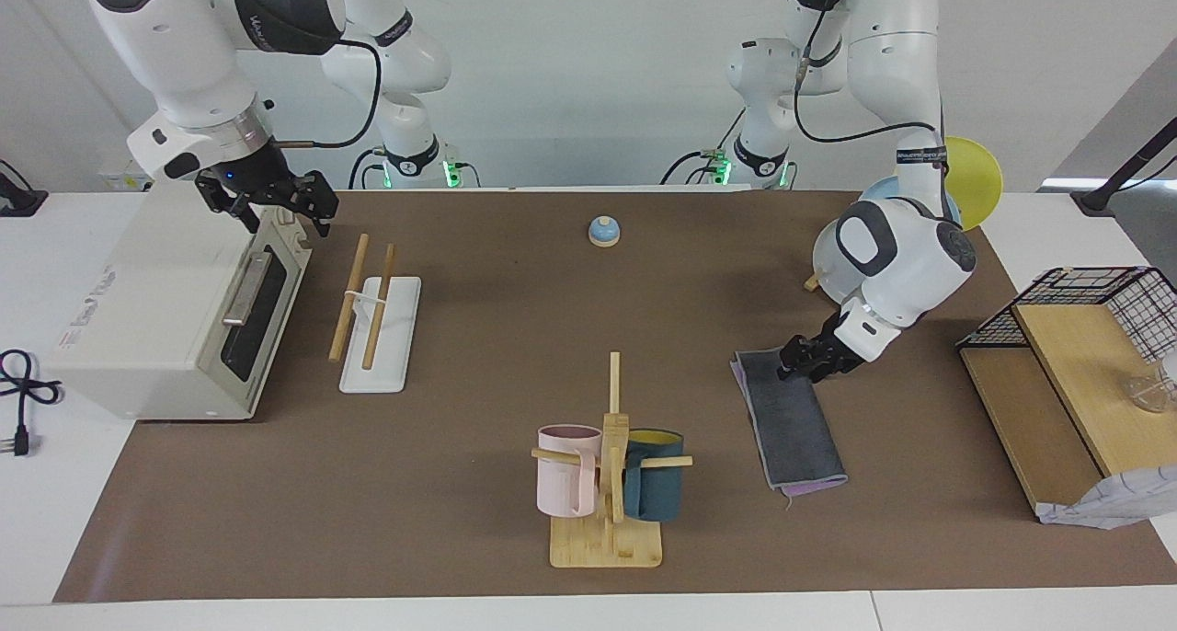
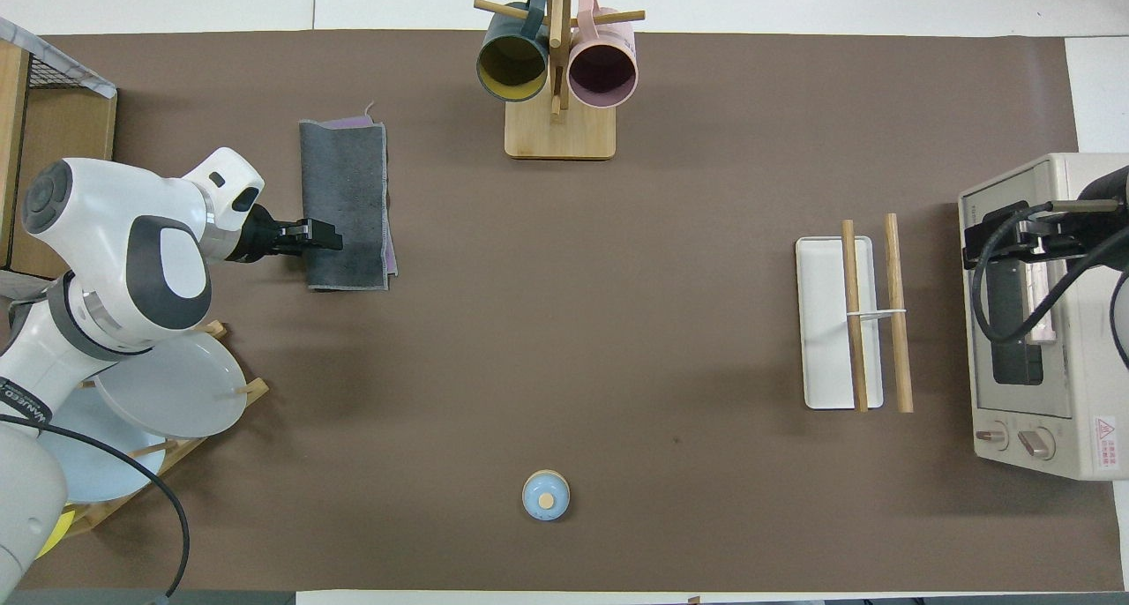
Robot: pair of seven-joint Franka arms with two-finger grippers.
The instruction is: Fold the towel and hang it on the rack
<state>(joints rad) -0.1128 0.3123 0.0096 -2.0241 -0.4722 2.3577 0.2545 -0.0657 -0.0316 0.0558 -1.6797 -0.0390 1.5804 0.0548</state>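
A folded grey towel (image 1: 798, 426) (image 2: 346, 201) with a purple underside lies flat on the brown mat, toward the left arm's end of the table. My left gripper (image 1: 796, 362) (image 2: 324, 235) is low at the towel's long edge, close to the corner nearest the robots, its tip overlapping the cloth. The rack (image 1: 366, 302) (image 2: 871, 314), two wooden rails on a white base, stands toward the right arm's end. My right gripper (image 1: 274, 203) (image 2: 1014, 239) waits open over the toaster oven's top front edge, holding nothing.
A toaster oven (image 1: 156, 309) (image 2: 1032, 323) sits beside the rack. A bamboo mug stand (image 1: 607, 484) (image 2: 557, 85) with two mugs stands farthest from the robots. A plate stand (image 2: 168, 384) is by the left arm, a small blue bell (image 1: 604, 232) nearest the robots, and a wire basket on wooden shelves (image 1: 1076, 355) at the table's end.
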